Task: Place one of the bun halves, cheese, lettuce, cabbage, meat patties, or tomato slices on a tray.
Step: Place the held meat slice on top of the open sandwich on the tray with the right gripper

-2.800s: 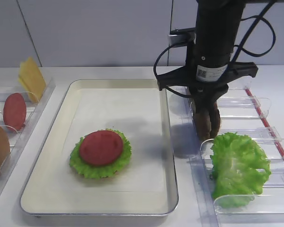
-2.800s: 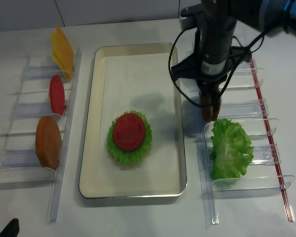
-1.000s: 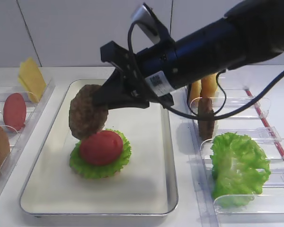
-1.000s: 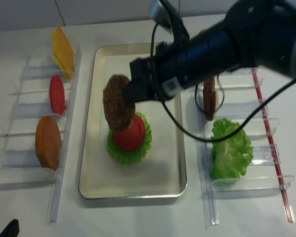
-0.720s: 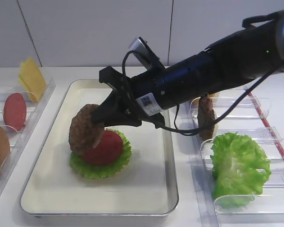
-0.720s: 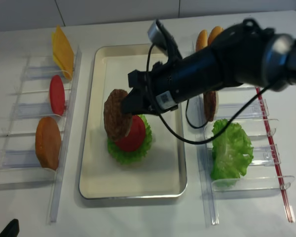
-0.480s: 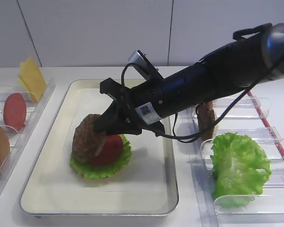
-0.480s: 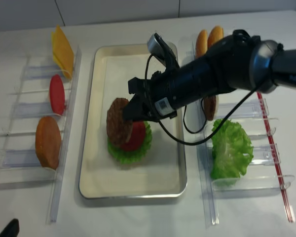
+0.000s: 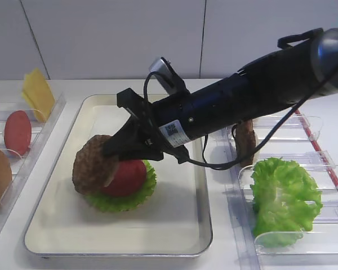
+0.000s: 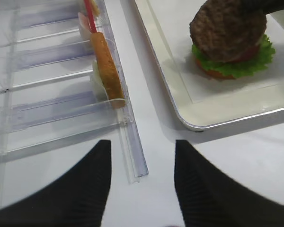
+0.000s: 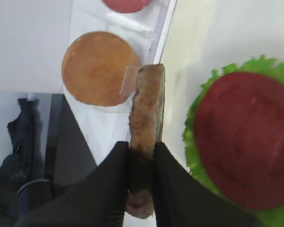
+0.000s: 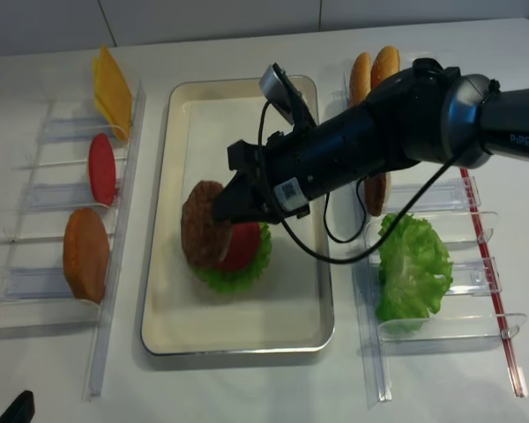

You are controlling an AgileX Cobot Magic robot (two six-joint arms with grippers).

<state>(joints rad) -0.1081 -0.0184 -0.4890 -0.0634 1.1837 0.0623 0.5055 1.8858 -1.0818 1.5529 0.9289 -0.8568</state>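
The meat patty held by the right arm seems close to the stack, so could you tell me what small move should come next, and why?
Probably tip the meat patty flat and shift it toward the tomato slice before opening. The right gripper holds it on edge, leaning at the left side of the lettuce stack on the tray, so released now it would likely slide off.

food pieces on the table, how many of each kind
cheese: 2
tomato: 2
buns: 4
patties: 2
lettuce: 2
total: 12
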